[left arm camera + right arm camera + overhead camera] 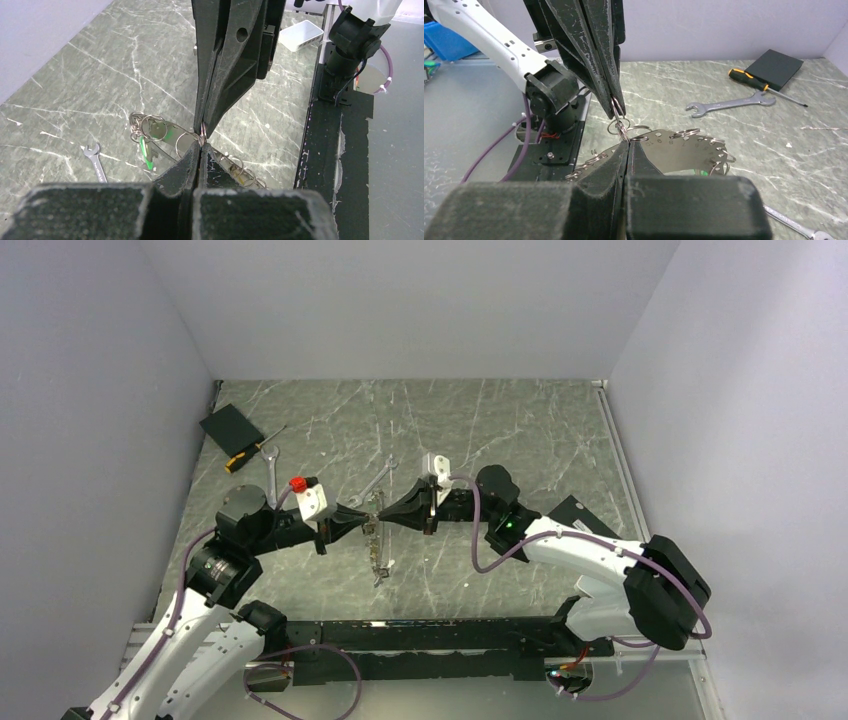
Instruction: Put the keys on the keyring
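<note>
Left gripper point(617, 108), right gripper point(202, 129) both pinched tight on keyring point(676, 145), tips meeting. Spread ring gently; avoid twisting, slipping.

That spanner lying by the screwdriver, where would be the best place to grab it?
The spanner is probably best taken at the middle of its slim shank, from straight above, jaws across its width. It lies flat on the table, and both heads are wider than the shank.
</note>
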`<action>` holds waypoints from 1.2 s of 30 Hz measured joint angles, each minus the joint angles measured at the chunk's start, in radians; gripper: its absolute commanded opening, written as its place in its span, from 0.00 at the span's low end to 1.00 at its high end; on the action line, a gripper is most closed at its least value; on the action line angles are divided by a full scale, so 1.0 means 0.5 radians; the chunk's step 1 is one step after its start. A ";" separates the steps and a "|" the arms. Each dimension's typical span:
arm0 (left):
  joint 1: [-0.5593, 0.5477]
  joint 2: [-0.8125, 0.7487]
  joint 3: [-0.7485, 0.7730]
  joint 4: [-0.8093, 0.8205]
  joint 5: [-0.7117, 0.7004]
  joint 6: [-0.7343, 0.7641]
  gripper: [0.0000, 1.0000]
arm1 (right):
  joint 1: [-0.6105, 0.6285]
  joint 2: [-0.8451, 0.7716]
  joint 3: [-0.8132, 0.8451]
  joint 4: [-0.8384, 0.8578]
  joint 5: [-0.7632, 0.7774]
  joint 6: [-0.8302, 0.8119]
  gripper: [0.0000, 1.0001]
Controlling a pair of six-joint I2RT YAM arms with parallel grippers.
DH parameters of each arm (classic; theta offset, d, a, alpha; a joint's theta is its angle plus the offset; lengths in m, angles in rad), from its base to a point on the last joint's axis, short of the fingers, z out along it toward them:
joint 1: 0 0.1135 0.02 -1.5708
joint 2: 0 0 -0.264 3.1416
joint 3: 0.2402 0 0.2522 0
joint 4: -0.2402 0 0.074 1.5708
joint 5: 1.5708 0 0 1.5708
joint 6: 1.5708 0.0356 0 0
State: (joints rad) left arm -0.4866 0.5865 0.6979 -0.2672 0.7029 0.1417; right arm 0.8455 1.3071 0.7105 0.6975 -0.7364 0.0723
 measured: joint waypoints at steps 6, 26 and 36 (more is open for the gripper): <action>0.000 0.005 0.000 0.014 0.000 0.002 0.00 | -0.034 -0.001 -0.007 0.098 0.011 0.129 0.00; 0.004 0.064 0.001 0.047 -0.009 0.008 0.00 | -0.058 -0.001 0.028 0.064 0.108 0.365 0.00; 0.011 0.069 0.009 0.083 -0.056 0.008 0.00 | -0.060 -0.001 0.114 -0.021 0.161 0.525 0.00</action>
State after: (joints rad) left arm -0.4812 0.6212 0.7025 -0.2256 0.6750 0.1455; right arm 0.8158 1.3067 0.7677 0.6872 -0.6559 0.3347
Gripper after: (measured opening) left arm 0.013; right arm 0.010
